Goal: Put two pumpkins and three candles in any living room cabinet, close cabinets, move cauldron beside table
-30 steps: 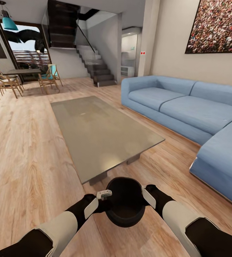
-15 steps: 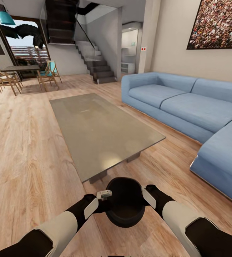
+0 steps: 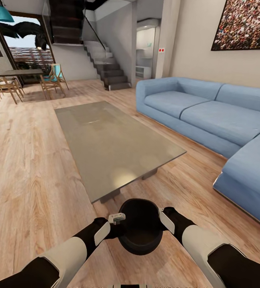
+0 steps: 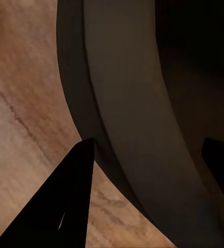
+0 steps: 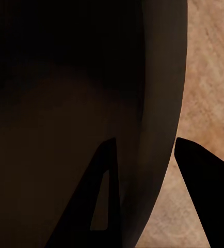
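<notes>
Cauldron (image 3: 140, 232): round, glossy black, upright, mouth open, lower centre of the head view, off the wood floor; table (image 3: 114, 148): long, low, grey stone-look rectangular top, mid-frame just beyond it.

Wood floor (image 3: 22, 168) all round; blue sofa (image 3: 210, 120) on the right; stairs (image 3: 108, 72), dining chairs (image 3: 52, 82) and window (image 3: 24, 44) far ahead.

no readable txt, labels, brands or nos. anywhere, wall art (image 3: 246, 25) just abstract speckle
</notes>
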You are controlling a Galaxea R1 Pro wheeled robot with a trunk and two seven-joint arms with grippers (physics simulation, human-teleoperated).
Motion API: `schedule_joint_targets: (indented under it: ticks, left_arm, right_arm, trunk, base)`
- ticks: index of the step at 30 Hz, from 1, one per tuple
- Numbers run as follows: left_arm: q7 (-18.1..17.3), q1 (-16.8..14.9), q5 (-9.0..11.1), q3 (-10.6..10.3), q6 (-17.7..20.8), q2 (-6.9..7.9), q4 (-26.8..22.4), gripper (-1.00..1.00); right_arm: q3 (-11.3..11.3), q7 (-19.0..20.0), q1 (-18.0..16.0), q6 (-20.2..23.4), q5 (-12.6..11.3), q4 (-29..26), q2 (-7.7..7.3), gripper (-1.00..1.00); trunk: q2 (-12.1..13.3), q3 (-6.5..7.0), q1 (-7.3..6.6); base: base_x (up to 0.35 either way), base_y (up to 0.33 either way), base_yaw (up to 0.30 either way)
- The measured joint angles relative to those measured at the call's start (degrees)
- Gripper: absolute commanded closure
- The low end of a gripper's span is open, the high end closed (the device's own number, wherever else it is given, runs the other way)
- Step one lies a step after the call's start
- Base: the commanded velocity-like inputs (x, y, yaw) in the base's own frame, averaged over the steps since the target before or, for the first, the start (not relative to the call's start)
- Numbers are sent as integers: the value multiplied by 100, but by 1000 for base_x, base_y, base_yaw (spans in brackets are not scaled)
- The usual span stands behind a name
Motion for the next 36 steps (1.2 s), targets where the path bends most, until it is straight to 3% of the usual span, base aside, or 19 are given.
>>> schedule_joint_targets:
  ticks: [36]
  left_arm:
    - [0, 4, -5, 8, -3, 0, -4, 100]
  right_arm:
    - [-10, 6, 0, 1, 21, -1, 0, 100]
  trunk:
    - [0, -323, 0]
  base:
    - [0, 0, 0]
